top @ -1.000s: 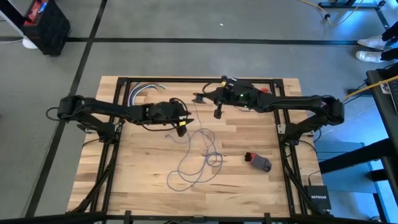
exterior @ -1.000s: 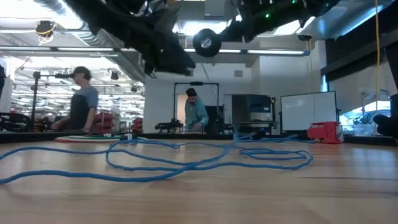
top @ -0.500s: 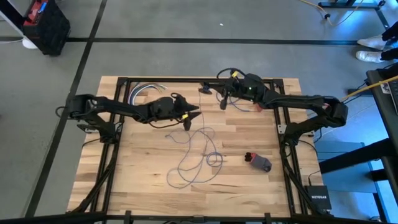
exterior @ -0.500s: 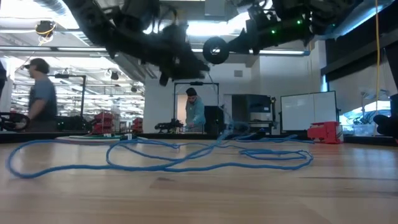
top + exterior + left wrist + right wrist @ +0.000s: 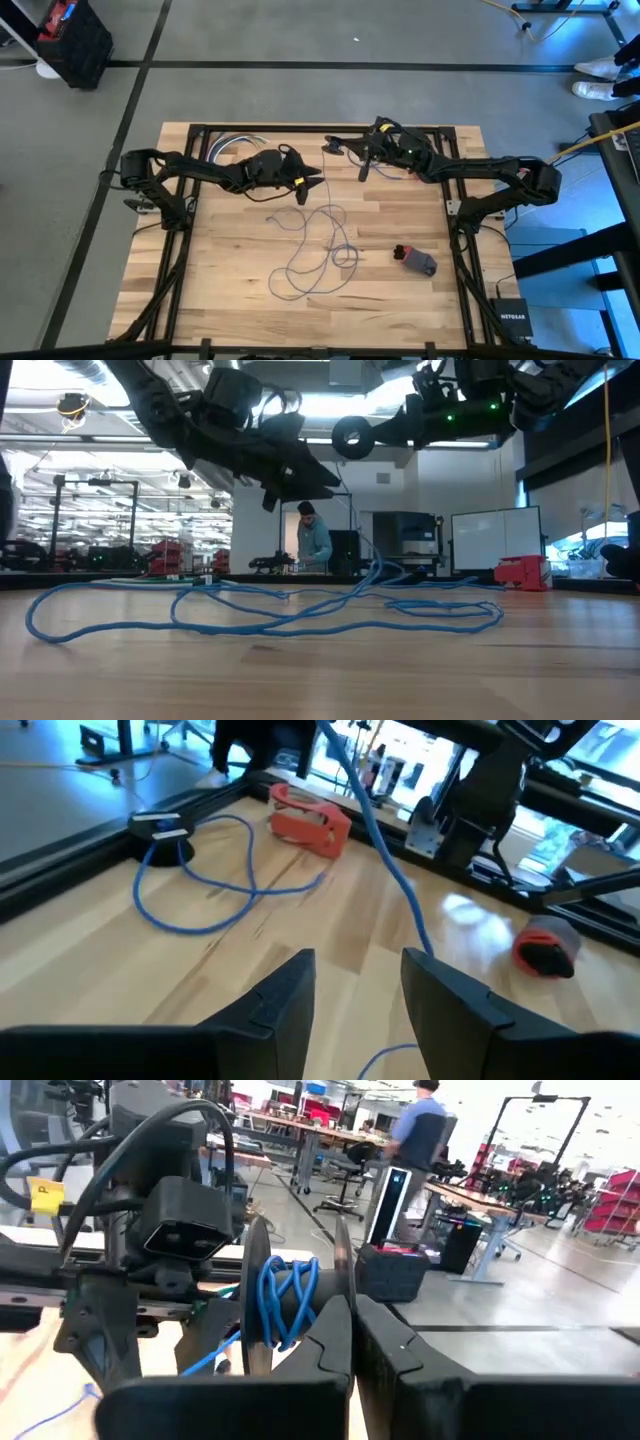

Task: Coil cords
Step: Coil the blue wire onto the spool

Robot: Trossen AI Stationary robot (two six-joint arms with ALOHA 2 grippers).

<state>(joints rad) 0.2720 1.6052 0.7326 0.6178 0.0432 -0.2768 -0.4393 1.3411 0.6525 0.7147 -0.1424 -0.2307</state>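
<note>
The thin blue-grey cord (image 5: 320, 245) lies in loose loops on the wooden table (image 5: 230, 290), as the low view (image 5: 280, 622) also shows. One strand (image 5: 372, 572) rises off the table toward a small black spool (image 5: 352, 437). Several turns of cord (image 5: 290, 1295) are wound on it. My right gripper (image 5: 362, 165) is shut on the spool, high above the table's far middle. My left gripper (image 5: 305, 188) is open and hovers left of the spool. The rising strand (image 5: 385, 860) passes its fingers (image 5: 440, 990). My right gripper pinches the spool's thin round flange (image 5: 343, 1275) by its edge between its two fingers (image 5: 325, 1335). The spool is lifted clear of the table, and the cord trails slack from it down to the table. My left gripper: the strand runs close by one fingertip (image 5: 425, 960), and I cannot tell whether it touches.
A red and grey object (image 5: 415, 260) lies on the table's right part. A red tool (image 5: 310, 820) and a black plug (image 5: 165, 825) lie near the far frame rail. Bare cables (image 5: 225, 148) lie at the far left. People stand in the room beyond (image 5: 315, 545).
My left gripper has gone toward the far right, closer to the spool. My right gripper has carried the spool a little toward the table's right edge. A strand of cord has lifted off the table's middle, and the left loop has been drawn inward.
</note>
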